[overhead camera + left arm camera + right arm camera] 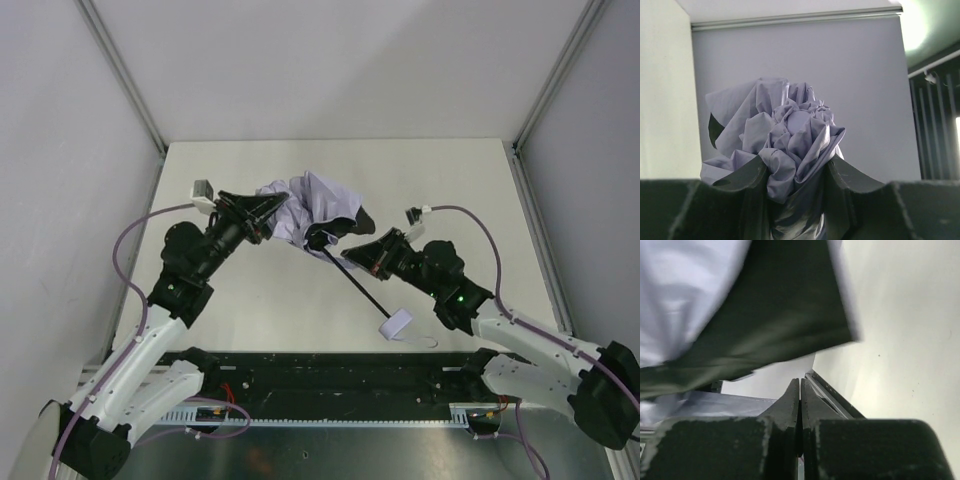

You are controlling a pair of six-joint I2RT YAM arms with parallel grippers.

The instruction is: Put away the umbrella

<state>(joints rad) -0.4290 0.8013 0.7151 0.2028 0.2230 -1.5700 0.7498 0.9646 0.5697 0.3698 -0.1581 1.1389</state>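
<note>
The umbrella's pale lavender canopy (315,205) is held up bunched above the middle of the table. Its thin black shaft (357,283) runs toward the near edge and ends in the small lavender handle (397,325). My left gripper (272,208) reaches in from the left and is shut on a wad of canopy fabric (790,130), which fills the space between its fingers (747,175). My right gripper (346,256) is beside the shaft, just under the canopy's edge. In the right wrist view it (800,382) is shut with nothing seen between its fingers, and the canopy's dark underside (780,305) hangs blurred above it.
The white table (450,180) is boxed in by pale walls with aluminium posts (120,70) at the back corners. A black rail (330,375) runs along the near edge between the two arm bases. The handle's wrist loop (425,343) lies toward the right arm.
</note>
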